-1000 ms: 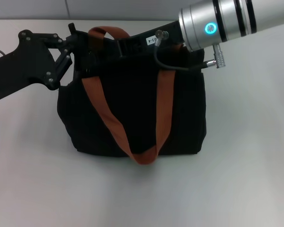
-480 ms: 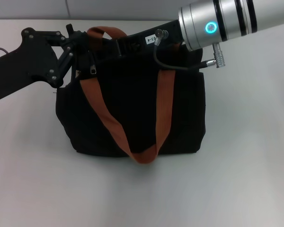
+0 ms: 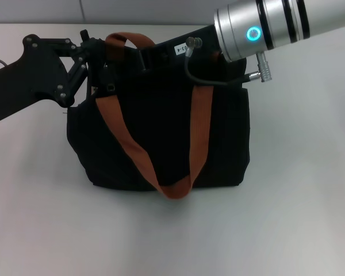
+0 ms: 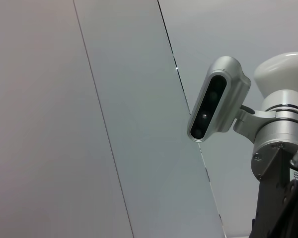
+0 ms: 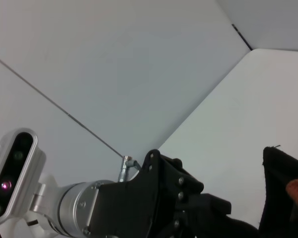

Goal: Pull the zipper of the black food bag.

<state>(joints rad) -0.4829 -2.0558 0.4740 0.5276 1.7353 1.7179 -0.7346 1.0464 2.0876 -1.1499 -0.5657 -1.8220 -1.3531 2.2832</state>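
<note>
On the bag's top edge at its far-left corner sits the zipper (image 3: pixel 111 86), a small silver tab hanging just below the left pincer (image 3: pixel 98 52); black food bag (image 3: pixel 161 132) stands upright mid-surface, boxy, dark fabric; two orange-brown straps (image 3: pixel 126 141) on it, one looped over the top at far left, the other draped down the near face, meeting in a low loop near the bag's bottom edge; left pincer reaches in from the left, black linkage body, tips at the bag's top-left corner touching or just beside the strap loop and zip track; cannot tell whether its tips are spread or closed, nor whether they hold the tab, black on black; right pincer (image 3: pixel 152 54) comes in from the far right along the bag's top edge, silver wrist with a lit blue ring behind it, black cable curling down in front of the bag; its tips hidden against the bag top, cannot tell wide or narrow, or what they grip; white surface (image 3: pixel 299 218) all round the bag; left wrist view shows only a grey wall and the right arm's silver camera housing (image 4: pixel 216 106); right wrist view shows the left arm's black pincer body (image 5: pixel 171 198) and a corner of the bag (image 5: pixel 283 193) with a bit of orange strap.
</note>
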